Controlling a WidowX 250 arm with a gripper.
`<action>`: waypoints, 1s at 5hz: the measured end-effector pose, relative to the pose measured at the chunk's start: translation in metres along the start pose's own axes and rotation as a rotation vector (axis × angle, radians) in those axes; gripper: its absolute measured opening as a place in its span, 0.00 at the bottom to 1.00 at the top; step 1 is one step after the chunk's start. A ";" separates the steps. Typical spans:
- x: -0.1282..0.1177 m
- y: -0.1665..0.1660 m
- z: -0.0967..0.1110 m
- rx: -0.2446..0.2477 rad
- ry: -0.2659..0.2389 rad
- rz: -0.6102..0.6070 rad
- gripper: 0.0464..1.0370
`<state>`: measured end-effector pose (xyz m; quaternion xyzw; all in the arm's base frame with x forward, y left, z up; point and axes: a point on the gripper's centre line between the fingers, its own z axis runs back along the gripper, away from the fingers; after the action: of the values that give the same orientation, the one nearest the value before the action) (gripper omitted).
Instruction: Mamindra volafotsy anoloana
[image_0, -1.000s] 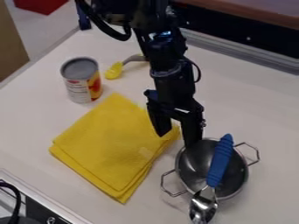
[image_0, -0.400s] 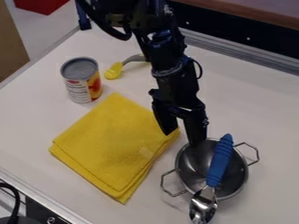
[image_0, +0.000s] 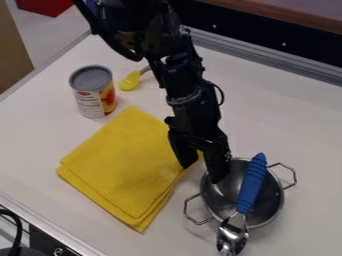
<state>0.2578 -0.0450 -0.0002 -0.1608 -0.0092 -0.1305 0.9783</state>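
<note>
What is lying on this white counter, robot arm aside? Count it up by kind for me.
Pot: 1
Can: 1
Cloth: 1
Utensils: 2 (blue-handled spoon, yellow-ended utensil)
Total: 5

We count on the table one can, one yellow cloth, one silver pot with two wire handles, one blue-handled spoon, one yellow-headed utensil
</note>
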 end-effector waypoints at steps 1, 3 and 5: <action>-0.002 -0.006 -0.006 0.008 -0.003 -0.017 0.96; -0.004 -0.012 -0.016 0.014 -0.001 -0.030 0.69; -0.004 -0.011 -0.023 0.013 0.008 -0.024 0.15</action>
<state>0.2502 -0.0610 -0.0187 -0.1539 -0.0078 -0.1426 0.9777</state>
